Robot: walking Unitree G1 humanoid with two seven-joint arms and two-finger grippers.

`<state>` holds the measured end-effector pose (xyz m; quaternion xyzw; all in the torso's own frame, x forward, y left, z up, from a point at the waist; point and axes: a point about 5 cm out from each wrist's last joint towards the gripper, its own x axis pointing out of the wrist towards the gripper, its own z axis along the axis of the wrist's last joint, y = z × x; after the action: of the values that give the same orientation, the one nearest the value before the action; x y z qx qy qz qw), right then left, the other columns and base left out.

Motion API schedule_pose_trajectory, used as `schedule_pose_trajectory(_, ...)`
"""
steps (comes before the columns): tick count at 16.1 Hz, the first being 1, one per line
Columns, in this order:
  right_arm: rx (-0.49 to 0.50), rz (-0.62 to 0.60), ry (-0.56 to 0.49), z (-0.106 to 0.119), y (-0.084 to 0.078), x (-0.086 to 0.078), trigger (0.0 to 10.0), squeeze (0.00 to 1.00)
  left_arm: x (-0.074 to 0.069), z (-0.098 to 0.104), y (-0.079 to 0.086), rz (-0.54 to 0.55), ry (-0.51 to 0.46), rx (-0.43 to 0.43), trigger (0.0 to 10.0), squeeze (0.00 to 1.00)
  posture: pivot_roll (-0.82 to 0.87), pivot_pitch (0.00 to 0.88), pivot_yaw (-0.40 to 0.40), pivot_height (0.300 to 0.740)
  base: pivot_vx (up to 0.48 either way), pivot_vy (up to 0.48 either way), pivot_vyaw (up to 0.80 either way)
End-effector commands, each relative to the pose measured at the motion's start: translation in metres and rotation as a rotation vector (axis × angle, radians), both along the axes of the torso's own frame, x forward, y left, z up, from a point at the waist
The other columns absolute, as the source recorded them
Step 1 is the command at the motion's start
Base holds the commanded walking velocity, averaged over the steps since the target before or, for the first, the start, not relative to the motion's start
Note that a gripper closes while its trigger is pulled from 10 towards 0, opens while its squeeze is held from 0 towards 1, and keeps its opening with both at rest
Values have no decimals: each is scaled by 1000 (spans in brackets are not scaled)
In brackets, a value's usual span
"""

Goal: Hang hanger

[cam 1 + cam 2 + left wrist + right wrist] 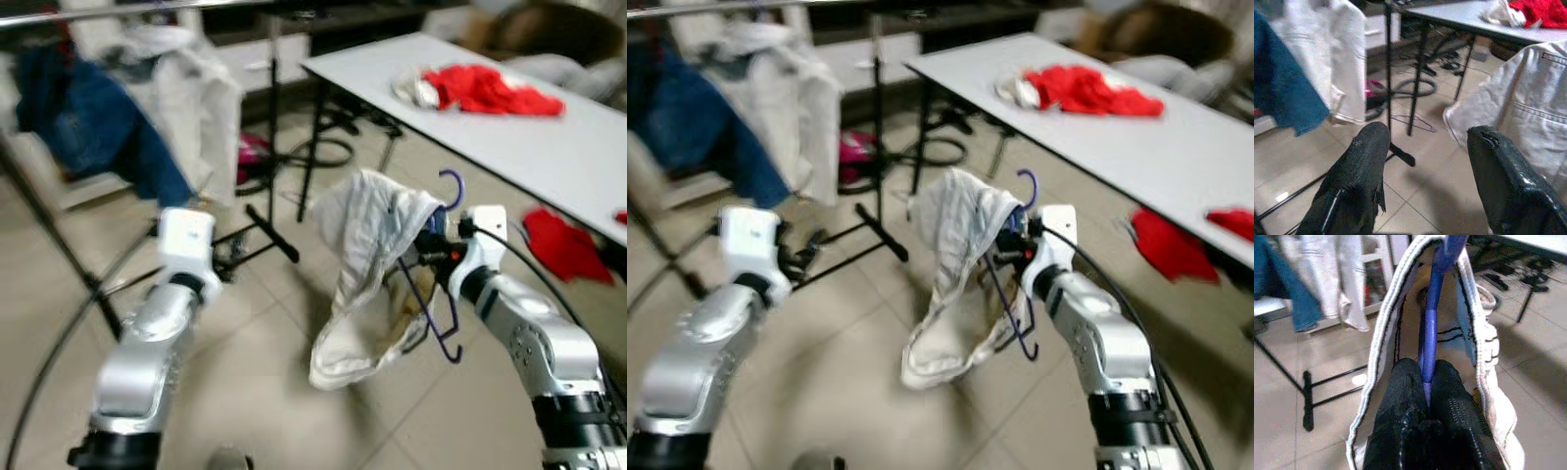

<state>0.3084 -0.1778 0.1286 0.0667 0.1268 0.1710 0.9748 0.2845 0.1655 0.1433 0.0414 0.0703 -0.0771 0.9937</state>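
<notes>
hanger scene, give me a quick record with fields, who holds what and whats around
right gripper: shut on the purple hanger
on hanger: white jacket, draped, hanging above the floor
left gripper: open, holds nothing, raised over the tiled floor
rack: rail with a blue garment and a white one
table: red cloth on top
</notes>
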Motion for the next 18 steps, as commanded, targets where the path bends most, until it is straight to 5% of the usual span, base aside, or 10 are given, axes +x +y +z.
schedule_pose_trajectory(1,10,23,-105,20,5,5,10000,0,2,4,4,13,-12,12,10000,0,70,0,-83,740,0,-480,800)
schedule_pose_trajectory(7,27,56,-96,14,17,1,10000,0,4,5,4,-2,-23,34,10000,0,70,0,-78,740,0,-480,800)
schedule_pose_trajectory(9,108,35,-80,11,21,-5,10000,0,6,7,-3,-76,-15,45,10000,0,73,0,-69,740,0,120,0)
schedule_pose_trajectory(16,123,33,-91,8,27,-14,10000,0,15,9,-15,-249,11,102,10000,0,71,0,5,740,0,330,0)
schedule_pose_trajectory(17,112,72,-106,14,30,-13,10000,0,15,15,-22,-373,0,39,10000,1000,74,0,12,740,0,0,0)
schedule_pose_trajectory(18,109,84,-110,15,31,-13,10000,0,15,17,-24,-408,0,35,10000,1000,74,0,12,740,0,0,0)
